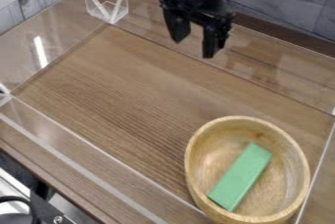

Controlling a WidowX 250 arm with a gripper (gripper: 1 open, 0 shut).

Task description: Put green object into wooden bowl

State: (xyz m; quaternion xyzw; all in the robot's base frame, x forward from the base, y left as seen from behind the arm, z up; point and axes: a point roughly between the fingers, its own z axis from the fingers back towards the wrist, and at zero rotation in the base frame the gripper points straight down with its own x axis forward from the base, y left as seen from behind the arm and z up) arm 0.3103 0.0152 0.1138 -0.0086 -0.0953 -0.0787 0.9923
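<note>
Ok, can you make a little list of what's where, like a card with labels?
green block: lying flat inside the bowl
bowl: wooden, near right corner of the table
pincer: open, empty, up at the far side, well apart from the bowl
table: wood, clear walls round it
task: looks done
</note>
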